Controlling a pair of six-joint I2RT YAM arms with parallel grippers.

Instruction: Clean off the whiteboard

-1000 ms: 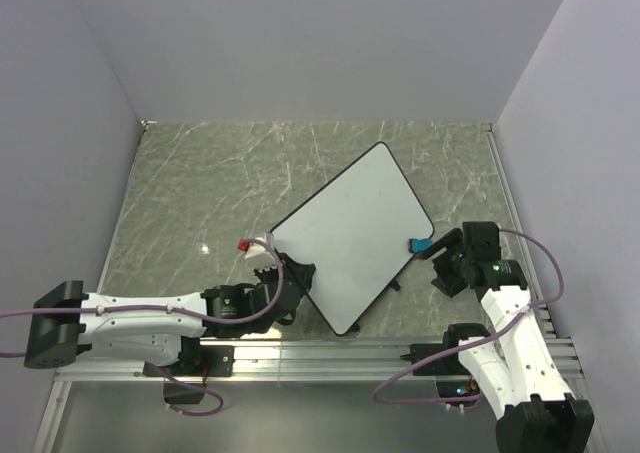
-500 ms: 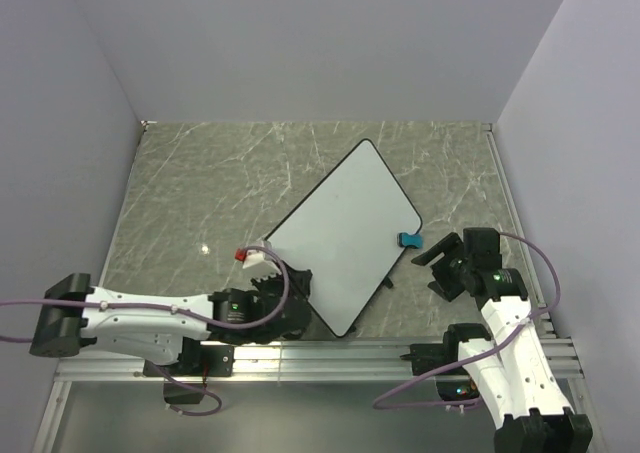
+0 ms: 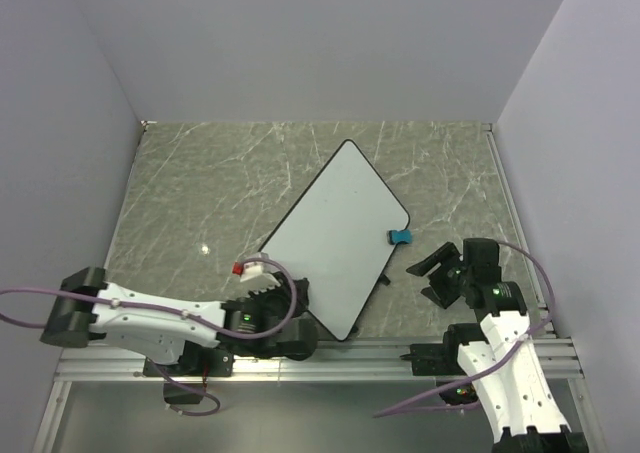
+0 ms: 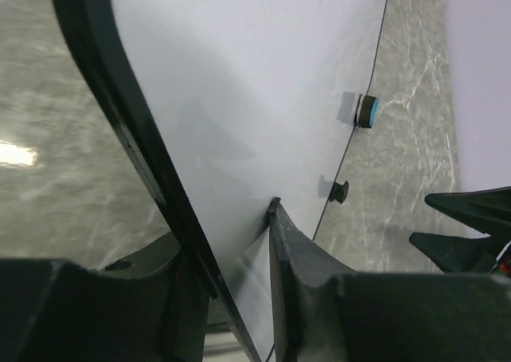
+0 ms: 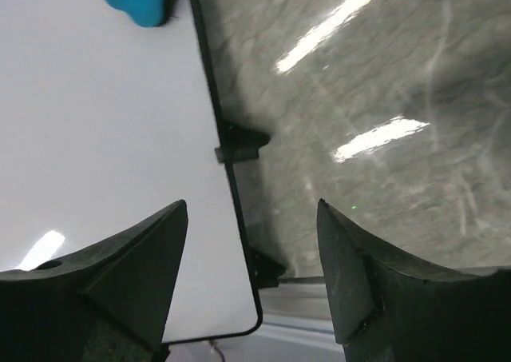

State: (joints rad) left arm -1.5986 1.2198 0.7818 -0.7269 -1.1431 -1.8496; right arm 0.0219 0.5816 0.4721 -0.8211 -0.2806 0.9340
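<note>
White and unmarked, the whiteboard [image 3: 335, 235] is held up slantwise over the table [image 3: 200, 193], so I judge the erasing done or nearly so. My left end effector [image 4: 235, 242] clamps its near edge. My right end effector [image 5: 251, 210] hangs wide and empty near the blue eraser [image 3: 400, 237] at its right rim.

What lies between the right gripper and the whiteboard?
Only bare table, seen in the top view. The open right gripper sits beside the whiteboard; the blue eraser lies farther along that edge, not between them.
</note>
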